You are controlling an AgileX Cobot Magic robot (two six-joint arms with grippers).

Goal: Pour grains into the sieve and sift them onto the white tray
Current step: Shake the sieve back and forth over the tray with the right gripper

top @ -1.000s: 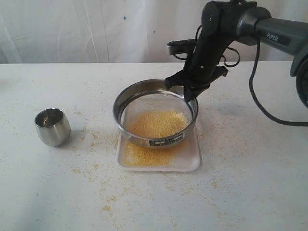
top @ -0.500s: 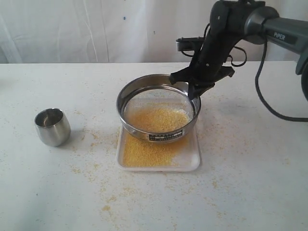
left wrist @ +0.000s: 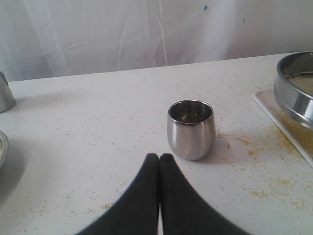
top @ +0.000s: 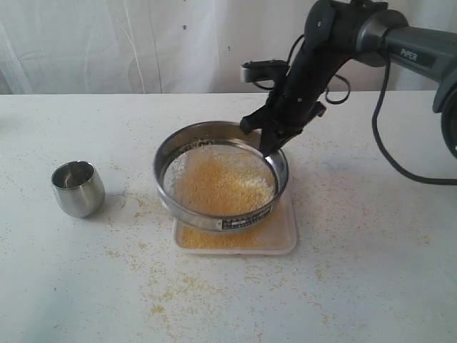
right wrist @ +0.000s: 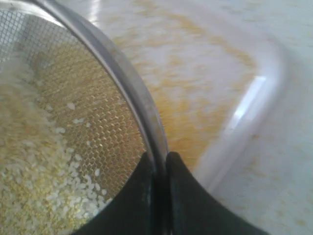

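Findings, in order of size.

The desk (top: 371, 279) is white and already speckled with stray yellow meal around its middle and toward the near edge.

Your right arm (top: 335, 43) reaches in from the far right corner and comes down onto the far side of the sieve (top: 207, 218).

The sieve is held over the middle of the desk, above the white tray (top: 284, 241), but it is not centred. Its left side overhangs the tray's left rim. I cannot tell whether it touches the tray.

The steel cup (top: 77, 187) stands upright toward the left edge, well apart, and looks empty.

Your right gripper (right wrist: 159, 161) is in a narrow pinch on the sieve's thin wall, one finger inside and one outside. Your left gripper (left wrist: 159, 159) has its fingers pressed together on nothing, raised well back from the cup.

The grains (top: 221, 182) show pale and coarse on the mesh, with fine yellow meal below on the tray.

Risks, as I judge them:
- Sifting with that overhang would drop meal past the tray onto the desk.
- The one-point rim pinch could let the sieve twist or slip under shaking.
- Hard strokes could throw coarse grains over the shallow wall.
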